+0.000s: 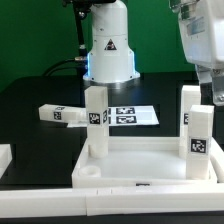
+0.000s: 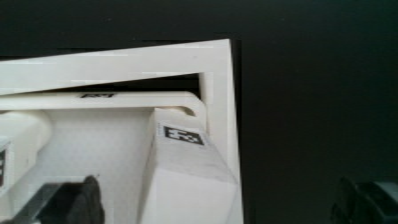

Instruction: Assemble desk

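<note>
White desk panel (image 1: 150,165) carries upright tagged legs (image 1: 96,120) in its corners.

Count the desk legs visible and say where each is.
4. One leg stands on the panel at the exterior view's left, two at its right, one lies on the table. Others may be hidden.

Desk panel (image 1: 150,168) white smooth plastic (matt); table (image 1: 30,100) black.

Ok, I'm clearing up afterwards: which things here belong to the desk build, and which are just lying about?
Job: rimmed panel; upright leg at exterior view's left; two upright legs at its right; leg lying flat.
Lying about: marker board.
</note>
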### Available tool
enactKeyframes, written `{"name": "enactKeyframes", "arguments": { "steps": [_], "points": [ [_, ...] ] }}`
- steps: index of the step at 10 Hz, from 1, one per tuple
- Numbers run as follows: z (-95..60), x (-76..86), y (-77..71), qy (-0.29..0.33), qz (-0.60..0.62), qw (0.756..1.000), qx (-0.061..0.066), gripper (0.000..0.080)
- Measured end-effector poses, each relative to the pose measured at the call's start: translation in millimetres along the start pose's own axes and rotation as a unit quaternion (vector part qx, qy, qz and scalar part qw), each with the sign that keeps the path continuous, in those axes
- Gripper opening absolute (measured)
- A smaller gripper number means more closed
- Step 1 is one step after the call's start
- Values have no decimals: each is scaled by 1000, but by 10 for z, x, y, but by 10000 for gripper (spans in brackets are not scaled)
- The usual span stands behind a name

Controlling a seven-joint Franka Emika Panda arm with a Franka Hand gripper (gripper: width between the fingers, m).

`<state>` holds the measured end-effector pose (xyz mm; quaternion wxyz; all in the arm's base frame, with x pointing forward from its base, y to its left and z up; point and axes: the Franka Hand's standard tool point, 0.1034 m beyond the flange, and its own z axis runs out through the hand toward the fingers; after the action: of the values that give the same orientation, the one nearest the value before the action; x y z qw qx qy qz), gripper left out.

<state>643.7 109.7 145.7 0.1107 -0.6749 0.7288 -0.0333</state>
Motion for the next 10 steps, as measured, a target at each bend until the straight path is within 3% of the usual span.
{"name": "enactKeyframes", "arguments": {
  "steps": [1, 2, 3, 5, 9, 10],
  "points": [
    [-3, 9, -1, 0, -15, 1000, 1, 649],
    [-85, 91, 2, -1, -56, 998, 16, 649],
    [-240, 242, 83, -6, -94, 995, 28, 649],
    [-441, 459, 183, -14, -126, 991, 36, 649],
    [-383, 467, 222, -12, -131, 991, 33, 649],
    [-378, 606, 317, -13, -135, 990, 38, 649]
  ]
}}
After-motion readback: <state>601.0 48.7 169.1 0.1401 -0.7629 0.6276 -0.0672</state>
